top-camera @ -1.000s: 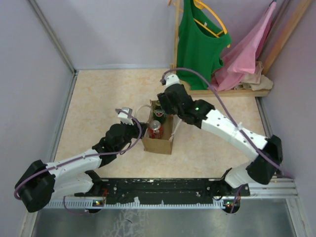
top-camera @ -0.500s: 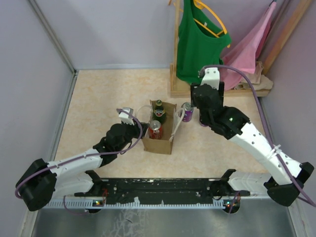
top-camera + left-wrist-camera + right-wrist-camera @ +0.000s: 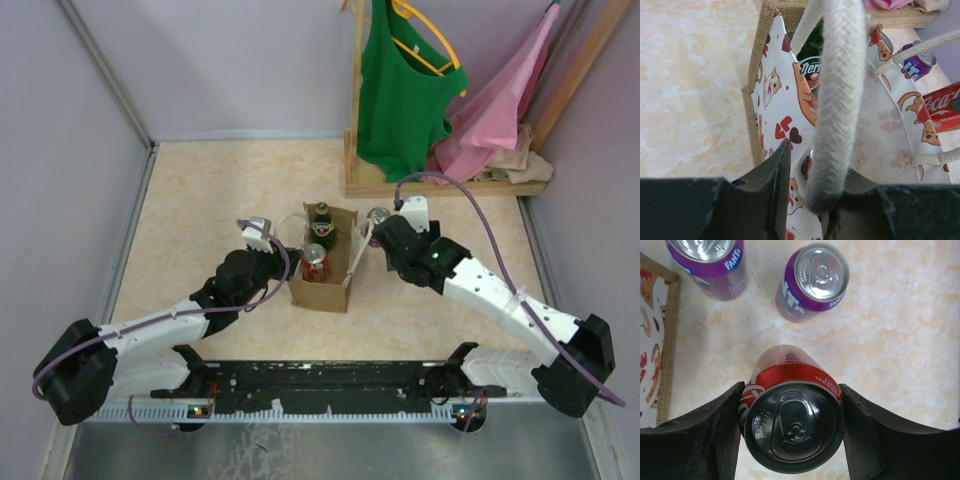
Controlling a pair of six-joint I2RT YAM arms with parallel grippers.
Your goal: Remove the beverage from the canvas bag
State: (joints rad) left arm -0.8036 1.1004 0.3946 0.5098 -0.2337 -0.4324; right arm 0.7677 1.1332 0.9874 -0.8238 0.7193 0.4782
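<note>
The right gripper (image 3: 791,392) pinches the tilted red can (image 3: 792,429) right of the bag (image 3: 318,290); the left gripper (image 3: 815,192) pinches its handle (image 3: 837,100).

Left arm (image 3: 160,325) and right arm (image 3: 495,292) angled inward; left claw (image 3: 817,175), right claw (image 3: 792,425) partly closed, gripping.

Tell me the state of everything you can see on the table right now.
Tan canvas bag: upright, open-topped.
White rope handle: pinched in left pincer.
Green glass bottle: upright inside bag.
Red silver-topped can: upright inside bag.
Red black-topped can: outside bag, gripped by right pincer.
Purple soda can: upright on table, free.
Second purple soda can: upright on table, free.
</note>
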